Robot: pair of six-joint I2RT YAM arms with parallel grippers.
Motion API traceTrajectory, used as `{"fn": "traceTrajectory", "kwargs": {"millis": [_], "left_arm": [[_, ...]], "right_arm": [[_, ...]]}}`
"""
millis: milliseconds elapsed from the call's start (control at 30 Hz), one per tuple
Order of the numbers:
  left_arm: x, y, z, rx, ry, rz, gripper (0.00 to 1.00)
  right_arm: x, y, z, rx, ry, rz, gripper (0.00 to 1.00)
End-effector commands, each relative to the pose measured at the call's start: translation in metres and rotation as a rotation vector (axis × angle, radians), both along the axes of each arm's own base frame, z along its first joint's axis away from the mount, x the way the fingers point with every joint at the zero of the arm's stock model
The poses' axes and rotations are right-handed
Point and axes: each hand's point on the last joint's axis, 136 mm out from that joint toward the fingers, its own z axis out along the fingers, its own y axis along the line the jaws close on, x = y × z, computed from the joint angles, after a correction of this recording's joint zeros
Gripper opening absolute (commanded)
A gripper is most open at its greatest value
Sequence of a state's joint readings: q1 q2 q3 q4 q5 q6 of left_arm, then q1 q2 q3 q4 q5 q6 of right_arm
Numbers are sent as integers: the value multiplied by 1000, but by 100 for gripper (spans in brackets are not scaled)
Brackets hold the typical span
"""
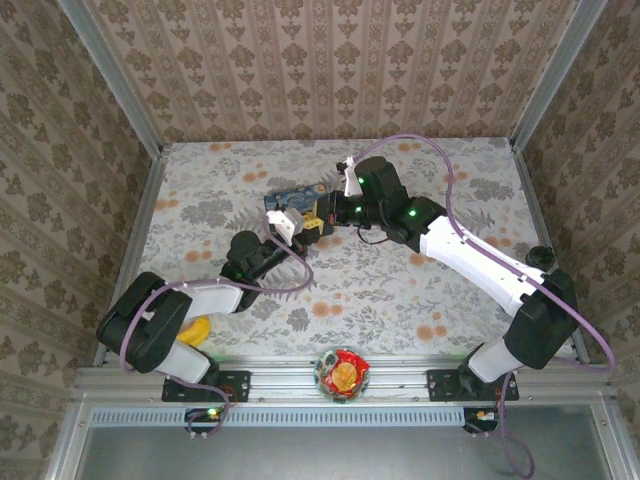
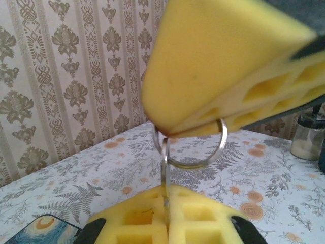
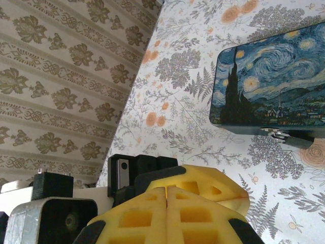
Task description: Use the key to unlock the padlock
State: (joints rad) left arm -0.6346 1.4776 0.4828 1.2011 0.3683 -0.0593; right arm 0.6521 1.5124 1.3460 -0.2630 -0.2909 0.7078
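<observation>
My left gripper [image 2: 167, 190] is shut on the key [image 2: 165, 173], a thin metal blade seen edge-on between its yellow pads. The key hangs from a silvery key ring [image 2: 195, 152]. The ring's top disappears under the tip of the right gripper's yellow pads [image 2: 218, 66]. In the top view the left gripper [image 1: 303, 226] and right gripper [image 1: 332, 214] meet tip to tip just in front of the blue starry-night box [image 1: 290, 195]. The right gripper [image 3: 166, 190] is shut. The small dark padlock [image 3: 290, 137] with its silvery part hangs at the box's [image 3: 274, 81] lower edge.
A small glass jar [image 2: 307, 137] stands on the floral table at the right. A yellow object [image 1: 195, 330] lies by the left arm's base. A round bowl of coloured bits [image 1: 342, 372] sits on the front rail. Patterned walls close in the table.
</observation>
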Motion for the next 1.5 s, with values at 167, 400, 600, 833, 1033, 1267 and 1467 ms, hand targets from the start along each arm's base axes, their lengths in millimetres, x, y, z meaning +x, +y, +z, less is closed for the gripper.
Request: {"fn": "traceTrajectory", "kwargs": {"millis": [167,400,600,833,1033,1267,1467], "left_arm": [[-7,1,8,8,-9,-33,0],[-26,19,5,129,165,-202,0],[-62,22,9,252,241,-409,0],[-89,18,28,311,244,-572,0],[-96,16,28,380,233,-592,0],[-104,16,25,416,250,-611,0],[-107,16,25,427,250,-618,0]], "right_arm": [[3,-7,3,-29,-29,-22,0],[-11,-23,34,-114,-216,47,27],[-41,-41,72,-156,-433,139,41],[-73,-33,68,-184,-448,331,35],[-92,-8,49,-179,-379,506,35],[-99,2,44,-185,-374,583,32],[-99,9,30,-182,-340,635,29]]}}
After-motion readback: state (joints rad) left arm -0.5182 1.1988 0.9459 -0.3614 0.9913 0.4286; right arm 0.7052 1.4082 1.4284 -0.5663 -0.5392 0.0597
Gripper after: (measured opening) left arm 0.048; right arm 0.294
